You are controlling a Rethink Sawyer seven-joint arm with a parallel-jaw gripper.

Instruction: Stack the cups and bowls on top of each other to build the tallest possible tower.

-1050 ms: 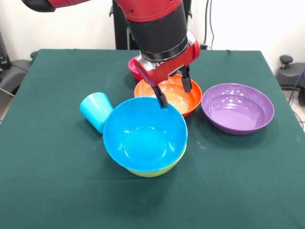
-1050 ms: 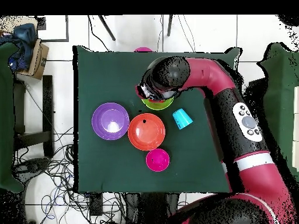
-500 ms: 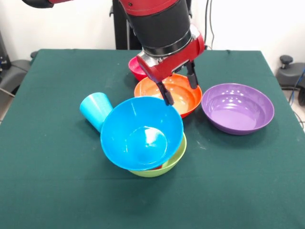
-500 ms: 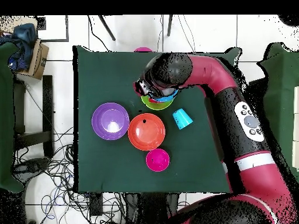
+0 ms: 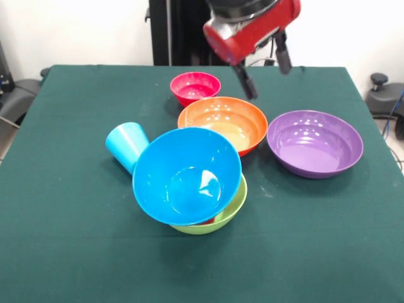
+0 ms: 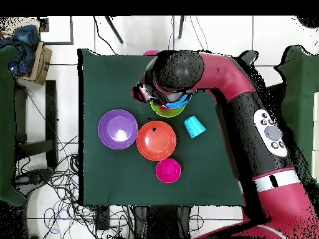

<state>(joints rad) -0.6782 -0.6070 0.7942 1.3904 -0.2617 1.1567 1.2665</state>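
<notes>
A blue bowl [image 5: 186, 175] rests tilted inside a lime green bowl [image 5: 228, 211], and a sliver of something red shows between them. Against their left side a light blue cup [image 5: 128, 146] lies on its side. Behind them sit an orange bowl [image 5: 222, 123], a purple bowl [image 5: 314, 142] and a small pink-red bowl [image 5: 195, 87]. My gripper [image 5: 265, 71] hangs open and empty high above the table. In the overhead view the arm hides most of the blue bowl, leaving the green bowl's [image 6: 167, 112] rim, the cup [image 6: 194, 126], the orange bowl [image 6: 156, 140] and the purple bowl [image 6: 118, 129] showing.
The green tablecloth [image 5: 76, 240] covers the whole table. A pink thing [image 6: 152, 53] shows at the table's edge in the overhead view. Cables and a chair stand on the floor beside the table.
The gripper has let go of the blue bowl's rim and risen up and away to the right. The blue bowl has tipped to a slant on the green bowl.
</notes>
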